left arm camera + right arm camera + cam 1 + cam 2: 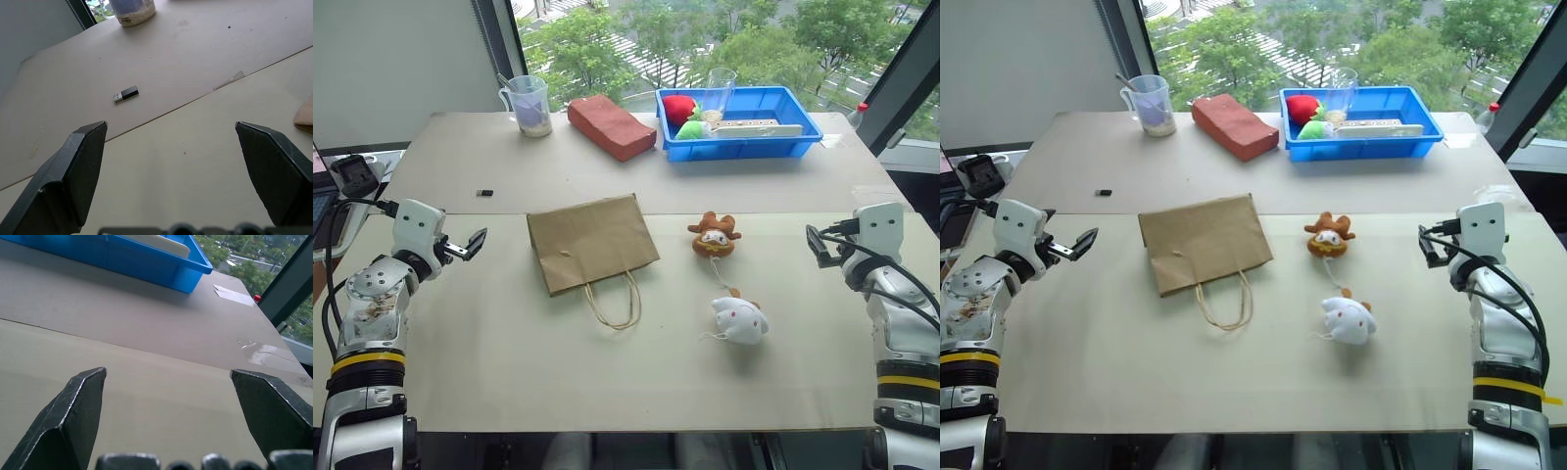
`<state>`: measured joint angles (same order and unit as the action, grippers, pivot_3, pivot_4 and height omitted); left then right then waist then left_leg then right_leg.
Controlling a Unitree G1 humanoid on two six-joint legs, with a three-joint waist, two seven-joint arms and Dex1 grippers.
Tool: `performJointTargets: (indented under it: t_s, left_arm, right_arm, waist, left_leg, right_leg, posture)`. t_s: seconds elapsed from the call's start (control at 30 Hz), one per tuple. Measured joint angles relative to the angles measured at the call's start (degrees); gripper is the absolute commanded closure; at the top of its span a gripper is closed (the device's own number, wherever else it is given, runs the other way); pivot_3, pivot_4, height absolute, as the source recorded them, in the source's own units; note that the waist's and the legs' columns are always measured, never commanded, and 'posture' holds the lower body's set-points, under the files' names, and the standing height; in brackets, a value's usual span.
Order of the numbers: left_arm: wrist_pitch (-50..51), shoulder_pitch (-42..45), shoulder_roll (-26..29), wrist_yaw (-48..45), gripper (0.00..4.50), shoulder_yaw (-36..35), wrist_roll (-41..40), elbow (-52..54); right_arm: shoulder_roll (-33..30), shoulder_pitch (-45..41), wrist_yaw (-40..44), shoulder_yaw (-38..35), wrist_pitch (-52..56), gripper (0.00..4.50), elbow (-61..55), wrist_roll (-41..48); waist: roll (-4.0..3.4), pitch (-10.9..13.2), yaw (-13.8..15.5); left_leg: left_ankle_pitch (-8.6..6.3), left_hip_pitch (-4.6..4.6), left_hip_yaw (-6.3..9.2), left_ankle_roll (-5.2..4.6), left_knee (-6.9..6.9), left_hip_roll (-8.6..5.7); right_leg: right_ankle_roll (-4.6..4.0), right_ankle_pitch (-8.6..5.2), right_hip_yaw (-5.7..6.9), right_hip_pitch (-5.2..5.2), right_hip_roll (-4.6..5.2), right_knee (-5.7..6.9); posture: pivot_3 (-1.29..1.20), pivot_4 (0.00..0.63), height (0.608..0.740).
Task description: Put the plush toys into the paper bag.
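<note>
We are holding both end effectors, left (470, 243) and right (819, 247), wide and empty; paper bag (591, 242) lying left of the plush toys (714, 235).

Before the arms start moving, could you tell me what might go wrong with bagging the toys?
The paper bag lies flat with its mouth closed, so a toy may just be pushed against it. The brown toy and white toy trail thin cords that could snag. Both open grippers, left and right, sit far out at the table's sides.
</note>
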<state>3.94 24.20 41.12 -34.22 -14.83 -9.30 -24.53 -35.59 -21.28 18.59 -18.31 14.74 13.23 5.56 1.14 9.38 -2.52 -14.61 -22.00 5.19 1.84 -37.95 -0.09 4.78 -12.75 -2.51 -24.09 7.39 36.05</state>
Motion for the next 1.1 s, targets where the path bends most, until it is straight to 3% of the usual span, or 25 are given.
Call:
performJointTargets:
  t_s: [0.07, 0.2, 0.33, 0.57, 0.73, 0.9, 1.1]
  left_arm:
    - [1.07, -0.25, 0.52, -2.07, 0.04, 0.07, -1.21, 1.02]
    - [8.00, 3.15, 7.90, -20.72, 0.04, 3.70, -10.24, 15.31]
    - [9.53, 8.46, 8.77, -24.46, 0.04, 4.62, -11.35, 16.95]
    - [9.98, 8.69, 8.37, -26.88, 0.04, 6.44, -10.99, 14.37]
    - [11.38, 8.13, 9.14, -33.20, 0.04, 9.80, -11.82, 21.16]
    - [7.65, 7.28, 7.57, -39.74, 0.04, 19.75, -9.45, 29.07]
    - [-4.75, 7.75, 3.51, -43.52, 0.04, 28.23, -2.10, 26.04]
  right_arm:
    - [-0.44, 0.13, 1.10, 0.28, 0.09, 0.00, -0.34, 0.20]
    - [-6.24, -0.91, 12.21, 3.83, 2.99, 0.00, -9.29, 3.89]
    - [-7.86, -2.80, 16.28, 4.54, 5.66, 0.00, -14.32, 6.78]
    - [-8.97, -3.14, 18.71, 4.54, 9.24, 0.00, -15.81, 7.70]
    - [-11.91, -1.05, 24.81, 4.49, 13.19, 0.00, -22.11, 12.63]
    - [-13.63, 2.05, 30.81, 6.94, 21.10, 0.00, -34.72, 21.12]
    - [-14.54, 2.29, 32.07, 8.87, 28.60, 0.00, -44.72, 29.07]
  waist:
    - [0.00, 0.01, -0.01]
    - [-0.07, 0.10, -0.03]
    - [-0.11, 0.07, -0.07]
    - [-0.10, 0.08, -0.12]
    - [-0.10, 0.08, 0.12]
    - [-0.09, 0.08, 0.12]
    - [-0.09, 0.08, 0.28]
  left_leg:
    - [0.00, -0.04, 0.00, 0.00, 0.00, 0.00]
    - [0.01, -0.14, 0.05, 0.02, 0.00, 0.00]
    - [-0.05, 0.08, 0.02, -0.09, 0.01, 0.00]
    - [-0.05, -0.08, 0.02, -0.09, 0.02, 0.00]
    - [-0.06, -0.20, 0.05, -0.10, 0.02, 0.01]
    - [-0.08, -0.15, 0.04, -0.14, 0.01, 0.01]
    - [-0.08, -0.12, 0.03, -0.14, -0.06, 0.01]
  right_leg:
    - [0.00, 0.00, 0.00, -0.04, 0.00, 0.00]
    - [0.01, 0.00, 0.03, 0.01, 0.00, 0.00]
    - [0.02, -0.01, 0.03, 0.14, 0.00, -0.12]
    - [0.02, -0.01, 0.03, 0.00, 0.00, 0.02]
    - [0.02, -0.01, 0.07, -0.02, 0.00, -0.04]
    - [0.02, -0.01, 0.06, 0.04, 0.00, -0.08]
    - [0.02, -0.01, 0.05, 0.03, 0.00, -0.20]
  posture:
    - [0.00, 0.150, 0.740]
    - [0.00, 0.150, 0.740]
    - [0.00, 0.150, 0.740]
    - [0.00, 0.150, 0.740]
    - [0.00, 0.150, 0.740]
    - [0.00, 0.150, 0.740]
    - [0.00, 0.150, 0.740]
